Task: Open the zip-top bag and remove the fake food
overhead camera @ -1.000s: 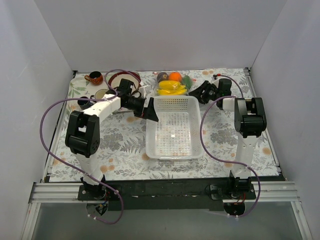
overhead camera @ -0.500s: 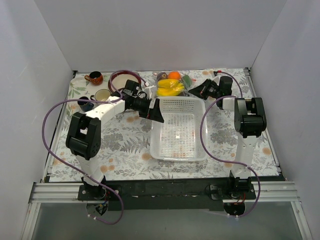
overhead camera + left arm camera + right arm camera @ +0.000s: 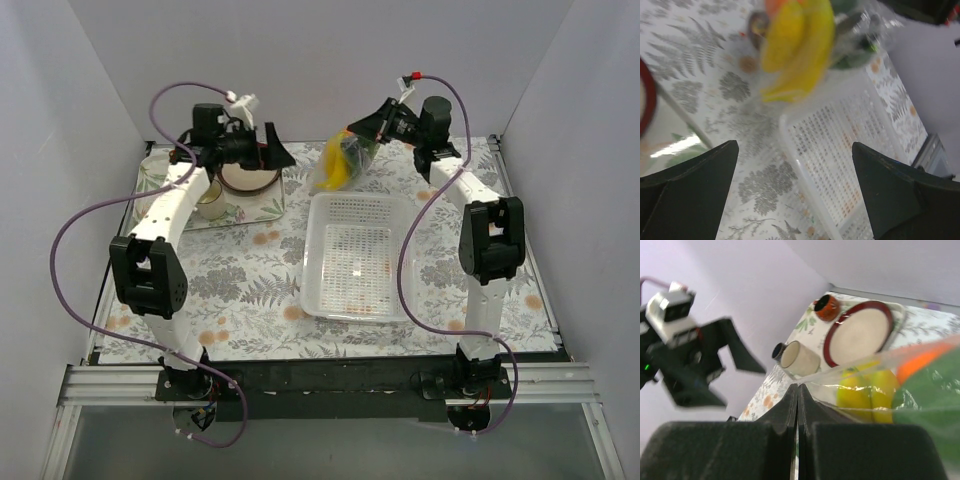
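The bag (image 3: 345, 162) has been hoisted off the desk (image 3: 250, 290) and is hung above the basket's (image 3: 355, 300) far rim, clamped in the right pincer (image 3: 352, 130). The food (image 3: 795, 45) is kept inside. The left pincer (image 3: 276, 152), spread wide, has been raised alongside; the zip is judged next.

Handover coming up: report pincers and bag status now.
Right pincer shut on zip-top bag, lifted near basket far rim. Left pincer open, empty, apart from bag. Fake food inside. No obstruction seen.

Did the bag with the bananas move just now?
Yes. The zip-top bag lay on the table behind the white basket; now the right gripper holds it up above the basket's far edge.
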